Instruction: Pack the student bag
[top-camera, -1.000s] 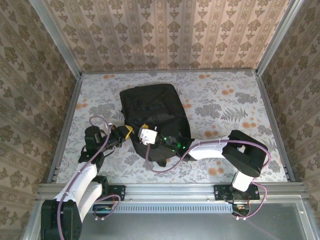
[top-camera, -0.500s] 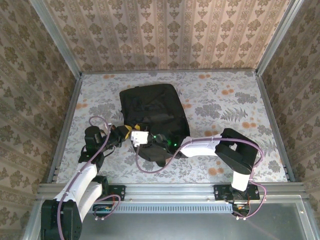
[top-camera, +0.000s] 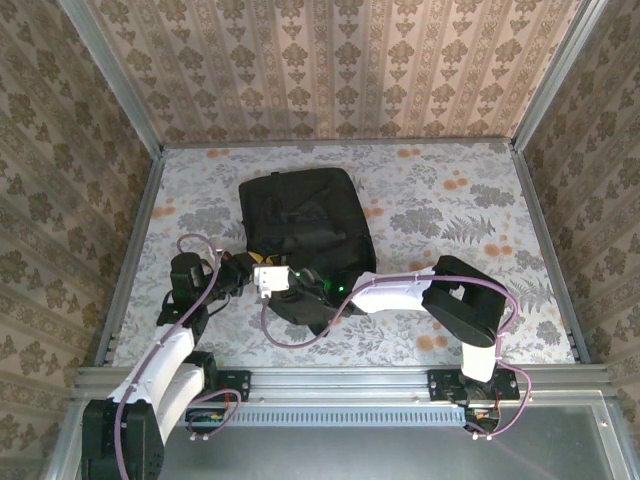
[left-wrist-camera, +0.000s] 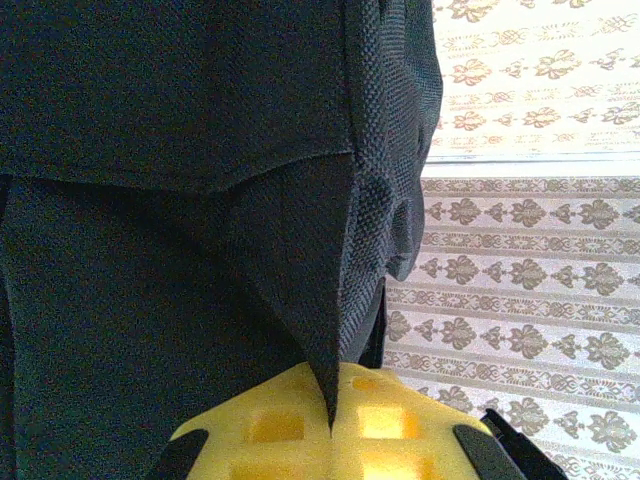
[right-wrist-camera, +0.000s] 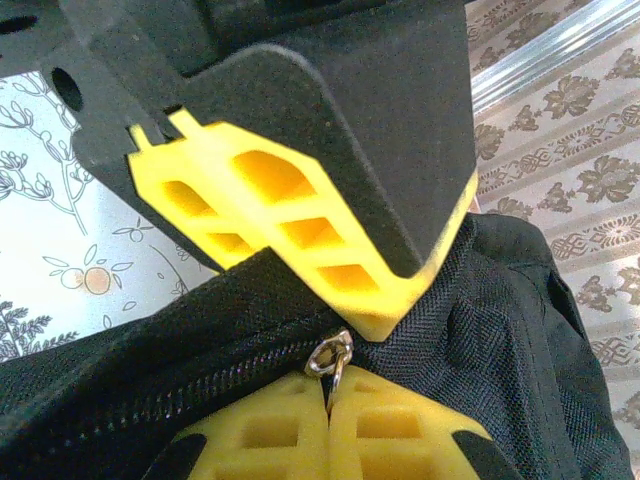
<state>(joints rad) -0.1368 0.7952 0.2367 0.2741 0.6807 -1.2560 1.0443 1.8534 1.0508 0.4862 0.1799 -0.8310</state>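
Here, the left gripper is clenched, its two yellow ribbed fingers pressed together on a pointed fold of the large black soft fabric student bag, at the bag's near left corner. Just right of it, at that same corner, the right gripper is clenched too. Its yellow fingertips meet on the small silver metal zip pull, whose ring shows just above the tips. From the zip pull the bag's black zip teeth run off leftward along the seam. In the right wrist view, one yellow finger of the left gripper rests against the bag's fabric directly above the zip pull.

The student bag lies flat on the pale floral table, left of the table's middle, with the right arm's white forearm reaching along the bag's near edge. By count: one bag, one zip pull, two grippers, both closed at the bag's near left corner.
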